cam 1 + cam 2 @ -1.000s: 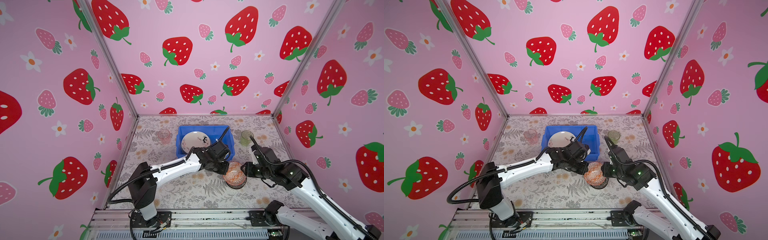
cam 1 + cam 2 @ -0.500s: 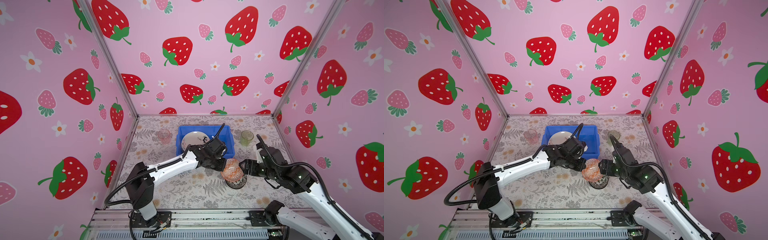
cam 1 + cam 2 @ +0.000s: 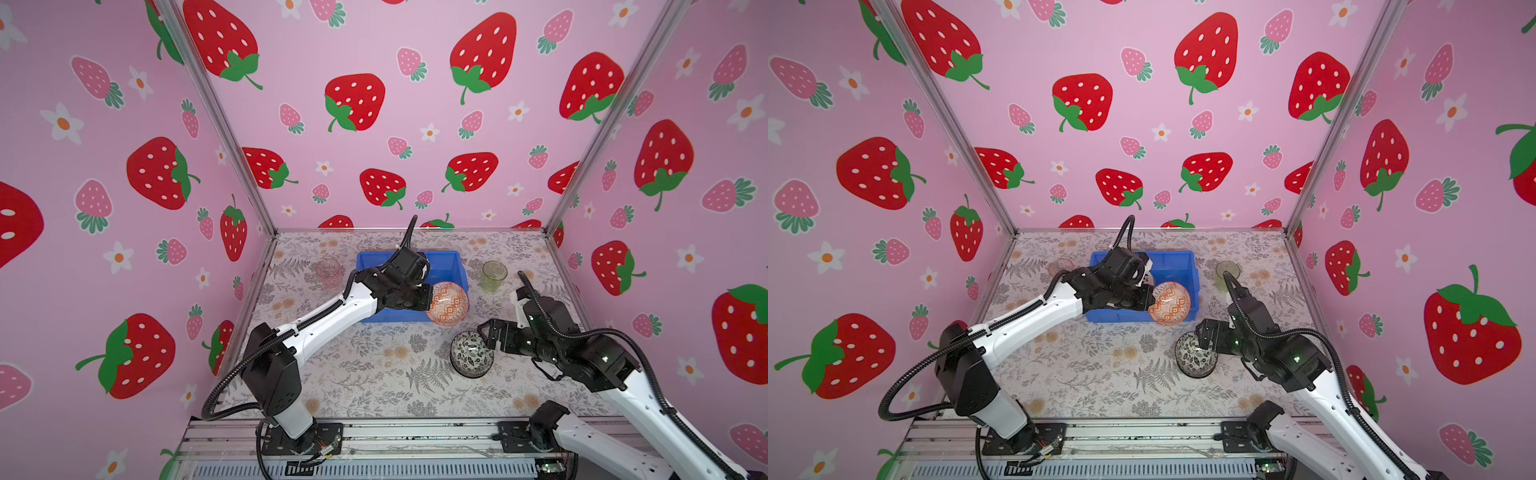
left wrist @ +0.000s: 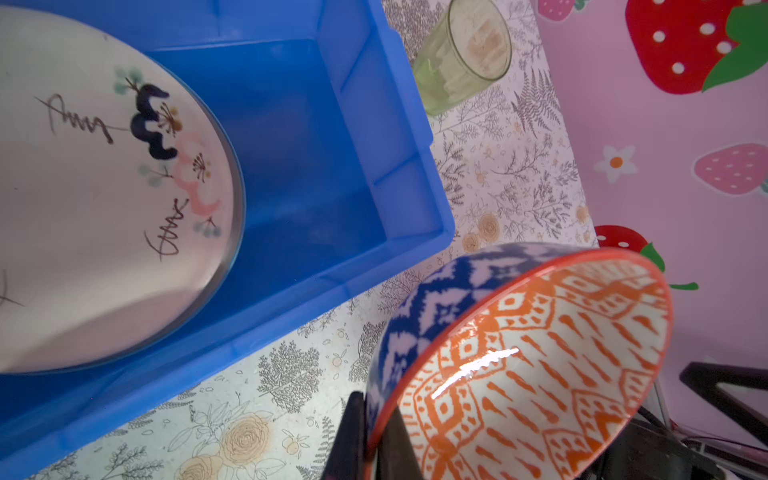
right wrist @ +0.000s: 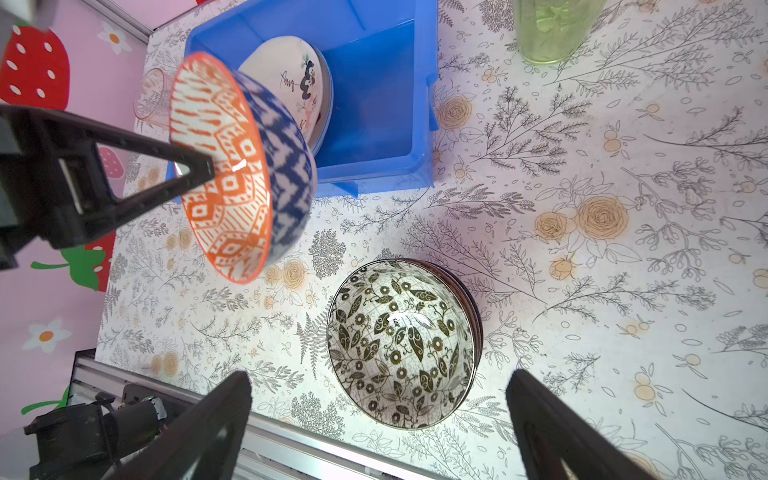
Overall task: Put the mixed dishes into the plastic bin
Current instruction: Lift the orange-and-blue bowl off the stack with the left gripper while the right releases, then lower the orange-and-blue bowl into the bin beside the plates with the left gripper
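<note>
The small round bowl (image 3: 448, 303) with an orange pattern inside and a blue and white pattern outside is up in the air, tipped on its side. In both top views it sits near the middle of the frame, in front of the lower right corner of the bright blue plastic bin (image 3: 446, 270). The left gripper (image 3: 426, 300) is pinched tight on the bowl's rim, one finger (image 5: 195, 170) inside the bowl and one outside. In the left wrist view, the bowl is at the lower right and the bin fills the upper left. A round cream plate (image 4: 104, 187) with painted flowers lies in the bin, leaning on one side wall. Below and to the right of the orange bowl in a top view, a black and white bowl (image 3: 471, 353) with a leaf pattern stands on the table. It rests on top of more dishes, and only their dark rims show. The right gripper (image 3: 487, 337) is well above this bowl with its jaws wide open, holding nothing. A green glass cup (image 3: 493, 275) stands upright to the right of the bin, and a pink glass cup (image 3: 328, 270) stands to the left of it. All of this is on a table cloth (image 3: 374, 374) with grey ferns and yellow flowers.
</note>
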